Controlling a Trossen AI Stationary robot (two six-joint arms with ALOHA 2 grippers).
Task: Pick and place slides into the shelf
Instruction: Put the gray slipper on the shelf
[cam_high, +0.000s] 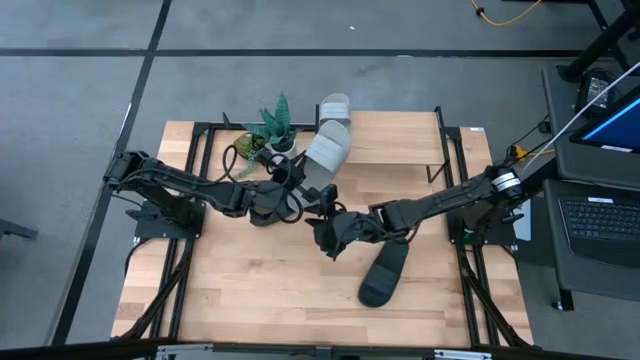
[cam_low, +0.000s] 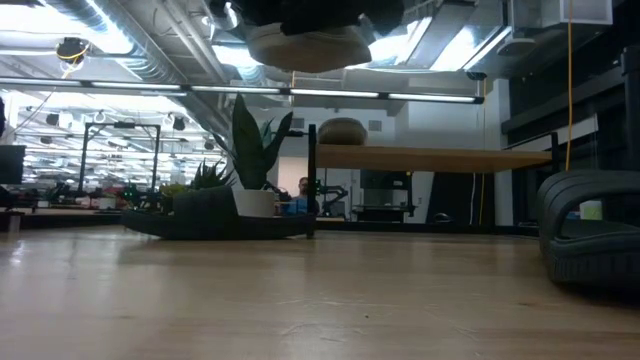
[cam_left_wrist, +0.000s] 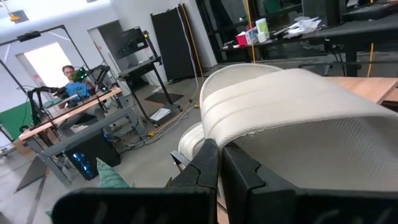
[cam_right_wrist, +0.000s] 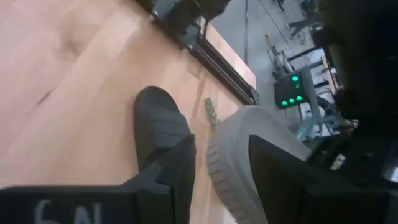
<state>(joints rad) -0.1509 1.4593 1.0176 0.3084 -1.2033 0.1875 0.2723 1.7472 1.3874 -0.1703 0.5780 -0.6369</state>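
Pale slide (cam_high: 326, 150) lengthwise toward shelf (cam_high: 400, 130), clamped in left claw (cam_high: 296, 182); right claw (cam_high: 322, 226) parted.

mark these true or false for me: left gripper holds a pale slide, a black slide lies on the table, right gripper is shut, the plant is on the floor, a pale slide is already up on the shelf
1. The left gripper is shut on a pale slide. True.
2. A black slide lies on the tabletop. True.
3. The right gripper is clamped shut. False: its fingers stand apart, with the edge of a pale slide between them.
4. The potted plant stands on the floor. False: it sits at the table's far side, beside the shelf.
5. A second pale slide rests at the shelf's far edge. True.
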